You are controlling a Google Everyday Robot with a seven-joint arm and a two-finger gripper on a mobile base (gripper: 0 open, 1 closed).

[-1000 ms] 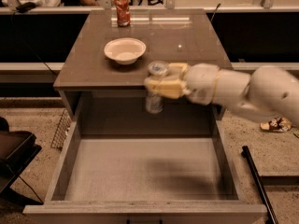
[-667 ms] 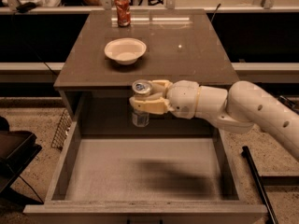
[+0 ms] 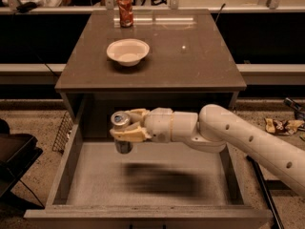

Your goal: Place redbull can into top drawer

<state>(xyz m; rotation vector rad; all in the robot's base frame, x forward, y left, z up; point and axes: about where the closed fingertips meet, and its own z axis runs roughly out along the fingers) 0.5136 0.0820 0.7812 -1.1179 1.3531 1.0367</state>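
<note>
We see the pale two-finger gripper (image 3: 124,129) clamped around the tall slim silver-grey redbull can (image 3: 120,119), which hangs upright over the far left part of the wide grey-brown top drawer (image 3: 143,214), its pale floor straight below the can.

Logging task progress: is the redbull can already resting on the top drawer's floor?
No, the hand holds the redbull can upright in the air over the open top drawer, clear of its floor.
</note>
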